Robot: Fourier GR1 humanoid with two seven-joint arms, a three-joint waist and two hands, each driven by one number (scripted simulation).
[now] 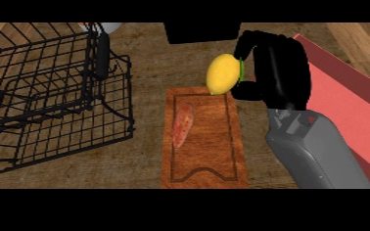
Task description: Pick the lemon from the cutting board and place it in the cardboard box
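Observation:
A yellow lemon with a green end hangs above the far end of the wooden cutting board. My right hand is shut on it, fingers and thumb curled round its right side. The box shows as a salmon-coloured slab at the right edge, behind and to the right of the hand. My left hand does not show.
A reddish slice of meat or fish lies on the board's left half. A black wire basket fills the left side. A dark object sits at the back centre. Wooden counter shows between them.

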